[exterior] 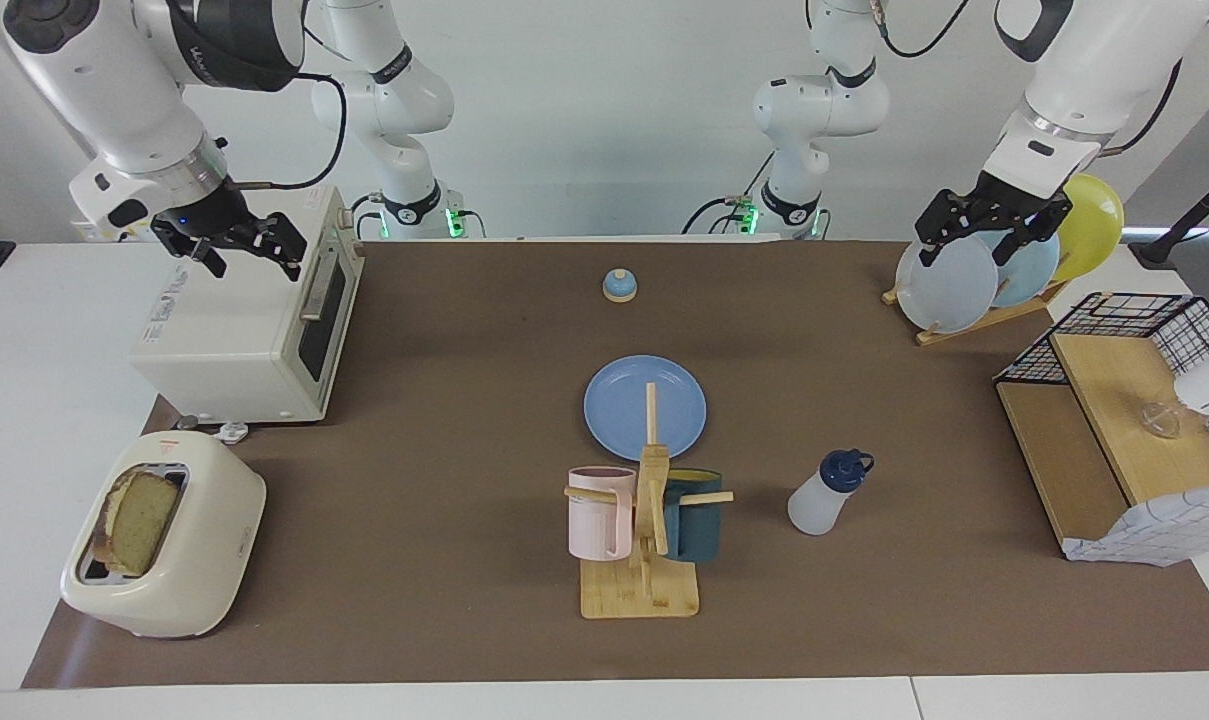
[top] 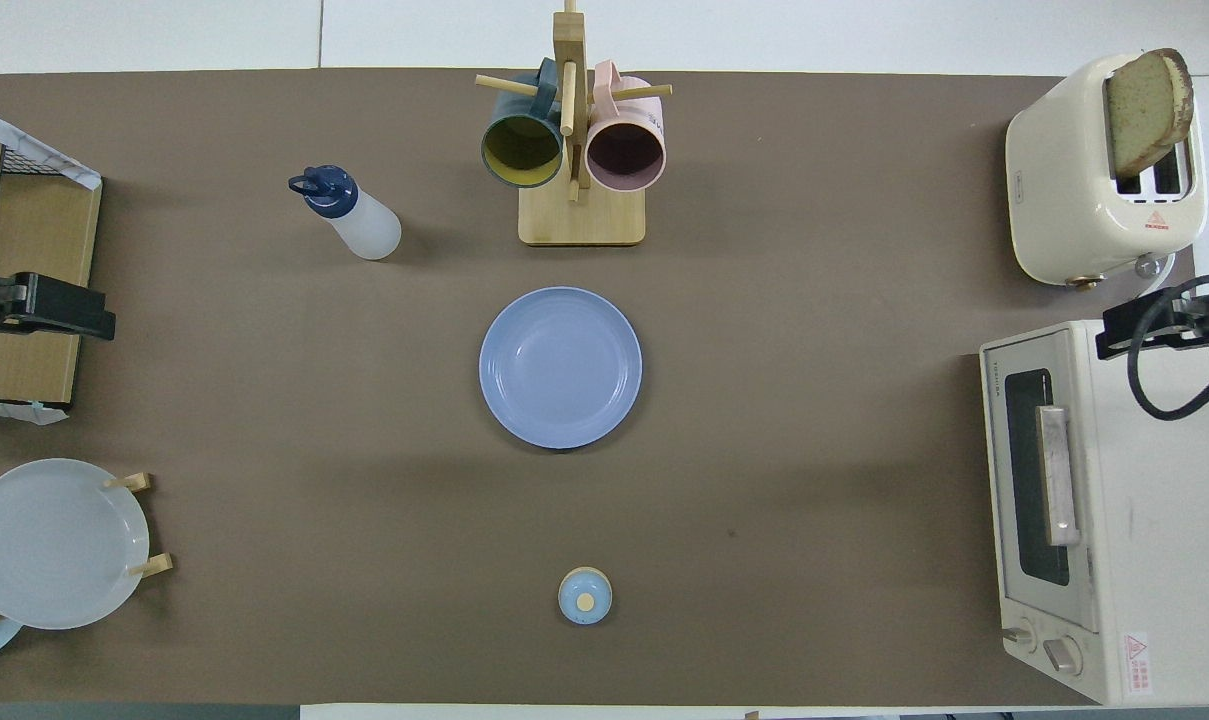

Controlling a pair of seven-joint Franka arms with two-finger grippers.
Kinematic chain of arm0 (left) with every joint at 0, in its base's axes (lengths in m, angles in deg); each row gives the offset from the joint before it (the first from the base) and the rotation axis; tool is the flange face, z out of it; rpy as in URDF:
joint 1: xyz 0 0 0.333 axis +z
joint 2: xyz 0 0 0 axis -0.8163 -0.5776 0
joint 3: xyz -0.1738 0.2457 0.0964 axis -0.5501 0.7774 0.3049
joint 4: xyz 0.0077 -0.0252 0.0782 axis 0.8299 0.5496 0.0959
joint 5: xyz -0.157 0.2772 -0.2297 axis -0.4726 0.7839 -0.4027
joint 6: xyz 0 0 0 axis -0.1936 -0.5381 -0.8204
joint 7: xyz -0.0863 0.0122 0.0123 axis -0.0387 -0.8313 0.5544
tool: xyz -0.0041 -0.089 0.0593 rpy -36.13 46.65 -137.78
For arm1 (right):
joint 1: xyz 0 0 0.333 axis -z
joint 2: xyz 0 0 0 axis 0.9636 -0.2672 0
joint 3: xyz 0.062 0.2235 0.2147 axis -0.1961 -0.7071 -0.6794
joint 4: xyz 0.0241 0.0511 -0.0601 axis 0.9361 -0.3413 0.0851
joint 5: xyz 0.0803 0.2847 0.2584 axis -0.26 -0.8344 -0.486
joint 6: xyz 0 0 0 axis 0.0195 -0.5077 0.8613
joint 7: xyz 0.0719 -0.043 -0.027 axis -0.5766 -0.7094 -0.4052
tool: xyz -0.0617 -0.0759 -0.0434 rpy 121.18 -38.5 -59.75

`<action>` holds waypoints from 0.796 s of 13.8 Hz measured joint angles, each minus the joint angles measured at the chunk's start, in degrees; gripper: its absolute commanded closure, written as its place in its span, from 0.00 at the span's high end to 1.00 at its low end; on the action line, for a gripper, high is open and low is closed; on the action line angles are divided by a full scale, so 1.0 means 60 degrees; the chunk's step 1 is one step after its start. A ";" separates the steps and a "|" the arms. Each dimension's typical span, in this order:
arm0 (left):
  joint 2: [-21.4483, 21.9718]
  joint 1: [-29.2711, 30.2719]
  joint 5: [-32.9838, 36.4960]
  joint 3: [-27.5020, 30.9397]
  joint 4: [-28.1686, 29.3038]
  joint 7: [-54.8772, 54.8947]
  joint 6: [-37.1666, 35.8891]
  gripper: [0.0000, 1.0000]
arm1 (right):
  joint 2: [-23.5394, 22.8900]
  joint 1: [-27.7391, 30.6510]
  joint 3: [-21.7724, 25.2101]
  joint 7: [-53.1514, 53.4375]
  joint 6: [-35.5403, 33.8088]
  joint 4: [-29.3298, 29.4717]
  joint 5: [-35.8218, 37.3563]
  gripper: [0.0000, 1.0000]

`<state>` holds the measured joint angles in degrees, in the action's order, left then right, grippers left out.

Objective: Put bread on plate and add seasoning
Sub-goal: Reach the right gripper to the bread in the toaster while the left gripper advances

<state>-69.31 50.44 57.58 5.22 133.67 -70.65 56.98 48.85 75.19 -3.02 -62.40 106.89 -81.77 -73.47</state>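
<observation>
In the toaster (exterior: pixel 169 555) slot, bread (exterior: pixel 136 521) on edge, upright; both end effectors wide, empty.

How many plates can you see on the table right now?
4. The blue plate lies flat mid-table, between the mug stand and the bell. Three stand upright in the wooden rack at the left arm's end: grey, light-blue, yellow. More may be hidden there.
</observation>
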 measured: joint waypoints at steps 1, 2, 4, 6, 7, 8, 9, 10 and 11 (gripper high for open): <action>0.0001 -0.0042 0.0000 -0.0027 0.0012 -0.0003 -0.0007 1.00 | 0.0000 0.0000 0.0000 0.0000 0.0000 0.0000 0.0000 1.00; 0.0008 -0.0130 0.0000 -0.0026 0.0030 -0.0045 -0.0010 1.00 | 0.0000 0.0000 0.0000 0.0000 0.0000 0.0000 0.0000 1.00; 0.0035 -0.0360 0.0000 -0.0039 0.0083 -0.0181 -0.0015 1.00 | 0.0000 0.0000 0.0000 0.0000 0.0000 0.0000 0.0000 1.00; 0.0193 -0.0521 0.0000 -0.0066 0.0442 -0.0261 0.0076 1.00 | 0.0000 0.0000 0.0000 0.0000 0.0000 0.0000 0.0000 1.00; 0.0366 -0.0548 0.0000 -0.0087 0.0865 -0.0276 0.0486 1.00 | 0.0000 0.0000 0.0000 0.0000 0.0000 0.0000 0.0000 1.00; 0.0606 -0.0578 -0.0021 -0.0088 0.1481 -0.0285 0.1325 1.00 | 0.0000 0.0000 0.0000 0.0000 0.0000 0.0000 0.0000 1.00; 0.0844 -0.0620 -0.0117 -0.0092 0.2110 -0.0289 0.2174 1.00 | 0.0000 0.0000 0.0000 0.0000 0.0000 0.0000 0.0000 1.00; 0.1089 -0.0684 -0.0262 -0.0100 0.2764 -0.0320 0.3000 1.00 | 0.0000 0.0000 0.0000 0.0000 0.0000 0.0000 0.0000 1.00; 0.1311 -0.0782 -0.0345 -0.0105 0.3377 -0.0403 0.3736 1.00 | 0.0000 0.0000 0.0000 0.0000 0.0000 0.0000 0.0000 1.00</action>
<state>-61.44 45.75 55.52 4.59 153.93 -73.07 79.40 48.85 75.19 -3.02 -62.40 106.89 -81.77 -73.47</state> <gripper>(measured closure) 0.000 0.000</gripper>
